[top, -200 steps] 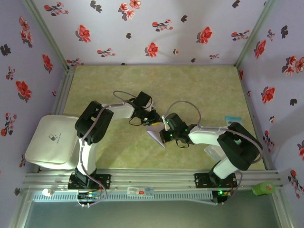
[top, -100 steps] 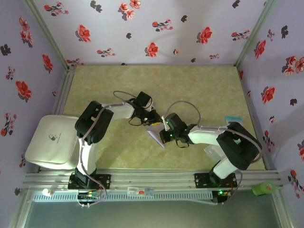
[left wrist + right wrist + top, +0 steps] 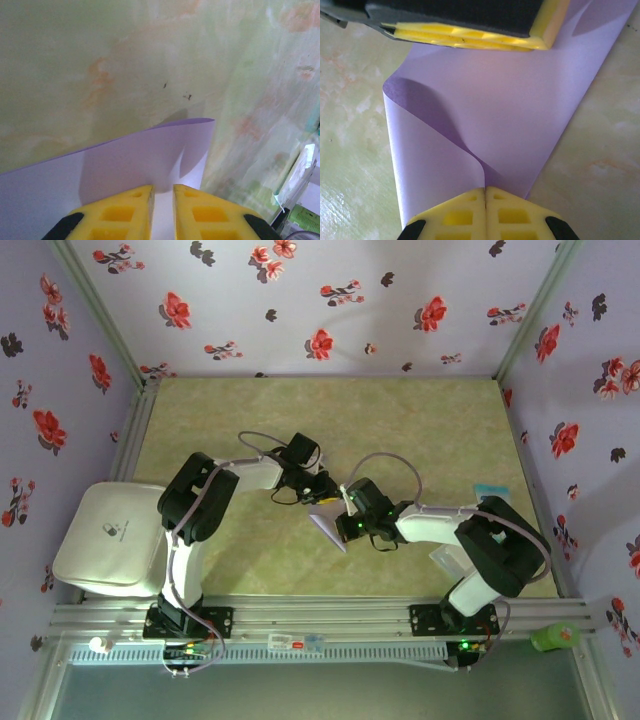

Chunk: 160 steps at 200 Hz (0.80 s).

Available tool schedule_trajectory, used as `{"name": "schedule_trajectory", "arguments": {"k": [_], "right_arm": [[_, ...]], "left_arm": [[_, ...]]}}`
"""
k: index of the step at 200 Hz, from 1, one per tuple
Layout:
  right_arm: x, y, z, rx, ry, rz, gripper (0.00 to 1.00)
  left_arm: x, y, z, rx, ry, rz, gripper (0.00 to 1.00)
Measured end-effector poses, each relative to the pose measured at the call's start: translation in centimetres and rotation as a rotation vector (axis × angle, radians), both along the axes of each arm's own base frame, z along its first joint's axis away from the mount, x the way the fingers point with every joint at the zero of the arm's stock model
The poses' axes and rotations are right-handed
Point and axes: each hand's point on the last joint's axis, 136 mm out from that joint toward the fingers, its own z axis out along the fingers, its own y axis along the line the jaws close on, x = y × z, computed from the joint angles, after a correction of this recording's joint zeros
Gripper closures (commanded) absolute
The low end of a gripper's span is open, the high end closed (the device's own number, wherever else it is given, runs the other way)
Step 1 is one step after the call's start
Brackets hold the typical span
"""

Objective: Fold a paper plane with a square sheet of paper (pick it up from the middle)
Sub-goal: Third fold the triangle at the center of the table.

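Sheet of paper (image 3: 485,110) is mid-surface (image 3: 400,420) betw. the two arms, curled over on itself. It's a soft bend, no sharp crease visible. By my read you're early: first fold forming, nose + wing folds all left, no dart shape yet.

Right fingers (image 3: 481,196) are pressed together, pinching the sheet's near edge where the curl starts. Left fingers (image 3: 149,192) stand a narrow gap apart at the far edge; can't tell if they press it.

Rt wrist cam gives you pinch + curl, left wrist cam the gap, top cam the placement: a pale wedge (image 3: 328,524).
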Motion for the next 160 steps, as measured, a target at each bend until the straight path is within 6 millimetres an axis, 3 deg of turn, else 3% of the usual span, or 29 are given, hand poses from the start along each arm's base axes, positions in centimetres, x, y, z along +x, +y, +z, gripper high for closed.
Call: {"name": "schedule_trajectory", "arguments": {"k": [63,108,133,160], "right_arm": [[0.0,0.0,0.0,0.002,0.002,0.002,1.00],[-0.2,0.2,0.0,0.009,0.008,0.009,1.00],[-0.2,0.2,0.0,0.009,0.009,0.009,1.00],[-0.2,0.2,0.0,0.009,0.009,0.009,1.00]], "left_arm": [[0.3,0.2,0.7,0.018,-0.015,0.035,0.73],[1.2,0.9,3.7,0.009,-0.087,0.094,0.69],[1.1,2.3,5.2,0.009,-0.121,0.141,0.72],[0.1,4.4,6.2,0.008,-0.135,0.204,0.82]]}}
